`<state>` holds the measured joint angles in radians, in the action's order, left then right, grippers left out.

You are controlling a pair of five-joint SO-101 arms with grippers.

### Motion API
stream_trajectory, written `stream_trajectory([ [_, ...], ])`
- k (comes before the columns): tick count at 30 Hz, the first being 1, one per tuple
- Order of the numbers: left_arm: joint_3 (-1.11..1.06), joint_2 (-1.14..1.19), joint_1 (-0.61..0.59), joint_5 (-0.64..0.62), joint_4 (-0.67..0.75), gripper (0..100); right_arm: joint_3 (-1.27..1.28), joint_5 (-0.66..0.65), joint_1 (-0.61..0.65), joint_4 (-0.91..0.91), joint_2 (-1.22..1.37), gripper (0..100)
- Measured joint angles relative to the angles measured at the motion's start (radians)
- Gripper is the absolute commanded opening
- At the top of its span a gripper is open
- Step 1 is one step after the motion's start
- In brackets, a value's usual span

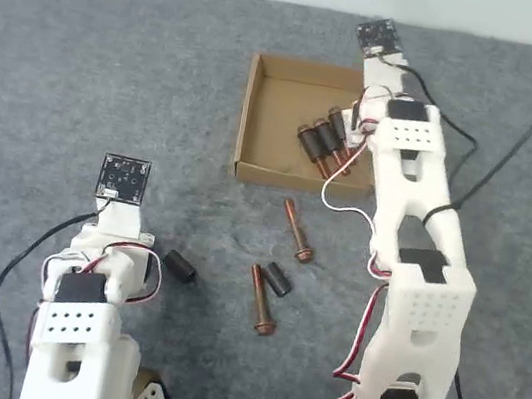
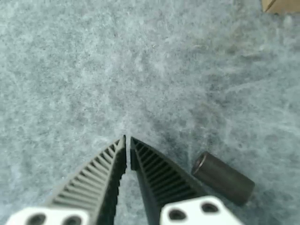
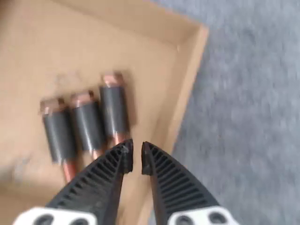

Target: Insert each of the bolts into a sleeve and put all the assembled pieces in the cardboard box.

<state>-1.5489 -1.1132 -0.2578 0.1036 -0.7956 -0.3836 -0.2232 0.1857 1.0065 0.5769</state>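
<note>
My left gripper hangs low over the grey mat, well short of the cardboard box and off past its left front corner. Its jaws are drawn in to a thin slit with nothing between them. Just beside that gripper, on the side toward the box, lies the first loose sleeve, dark and on its side, touching neither finger. Further toward the box's front wall lies the near bolt, copper-coloured, with its head pointing away from the box. The second loose sleeve rests just beside its shank, at the end nearer the box. The far bolt lies between that pair and the box, close to the front wall but apart from it, and its head also points away from the box. Both bolts are bare, so neither is in a sleeve. My right gripper is over the box itself, near its right front corner, with the jaws narrowed to a small gap and holding nothing. Just past its tips, three assembled pieces lie side by side on the box floor. Each is a dark sleeve with copper showing at both ends, and all three sit in the right half of the box, near its right wall.
</note>
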Motion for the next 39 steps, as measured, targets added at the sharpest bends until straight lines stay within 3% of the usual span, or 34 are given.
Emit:
stream_trajectory([
  [6, 0.0, 0.0, 0.0, 0.0, 0.0, 1, 0.008, 0.009, -0.008, 0.181, -0.087, 0.7],
  [15, 0.0, 0.0, 0.0, 0.0, 0.0, 1, 0.311, 0.011, 0.009, 0.175, -0.328, 0.7],
  [25, 0.0, 0.0, 0.0, 0.0, 0.0, 1, 0.799, 0.011, 0.143, 0.054, -0.69, 0.7],
  [39, 0.0, 0.0, 0.0, 0.0, 0.002, 1, 1.172, 0.011, 0.442, 0.049, -1.036, 0.9],
])
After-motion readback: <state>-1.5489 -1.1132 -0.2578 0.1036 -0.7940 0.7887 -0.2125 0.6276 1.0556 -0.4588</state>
